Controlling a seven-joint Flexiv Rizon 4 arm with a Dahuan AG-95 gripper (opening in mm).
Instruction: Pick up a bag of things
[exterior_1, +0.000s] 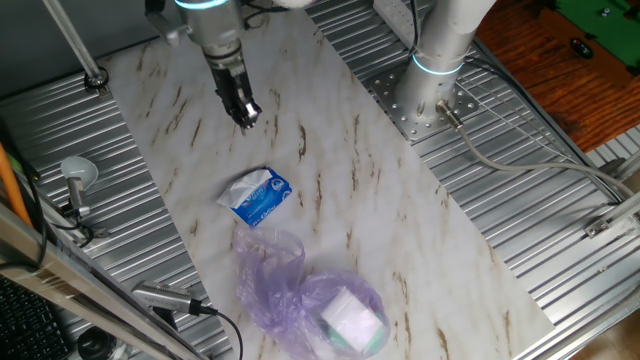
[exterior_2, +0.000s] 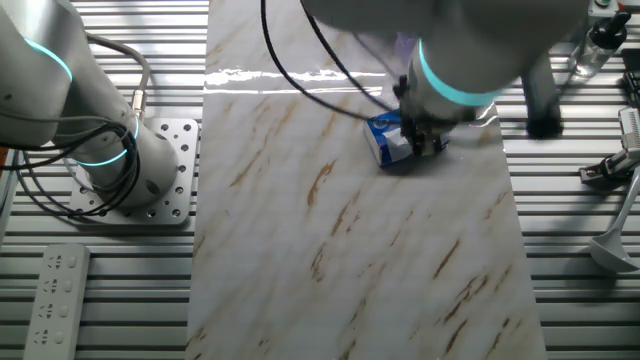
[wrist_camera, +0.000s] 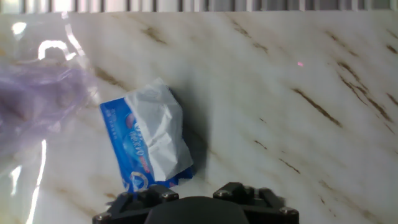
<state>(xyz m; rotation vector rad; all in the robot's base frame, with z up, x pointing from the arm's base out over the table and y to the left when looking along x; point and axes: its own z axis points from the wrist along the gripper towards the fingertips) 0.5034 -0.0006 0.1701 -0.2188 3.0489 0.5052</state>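
The bag of things is thin, wrinkly, light-purple plastic lying at the near end of the marble board, with a white and teal boxy item showing through. In the hand view the bag lies at the left edge. In the other fixed view only a sliver of it shows behind the arm. My gripper hangs over the board, well apart from the bag and beyond the blue-and-white packet. Its fingers look narrow from this side, and its fingertips show at the bottom of the hand view. It holds nothing.
The blue-and-white packet lies between gripper and bag; in the other fixed view the packet is partly under the hand. The arm's base stands on a metal plate at the board's right. A power strip and tools lie on the ribbed table.
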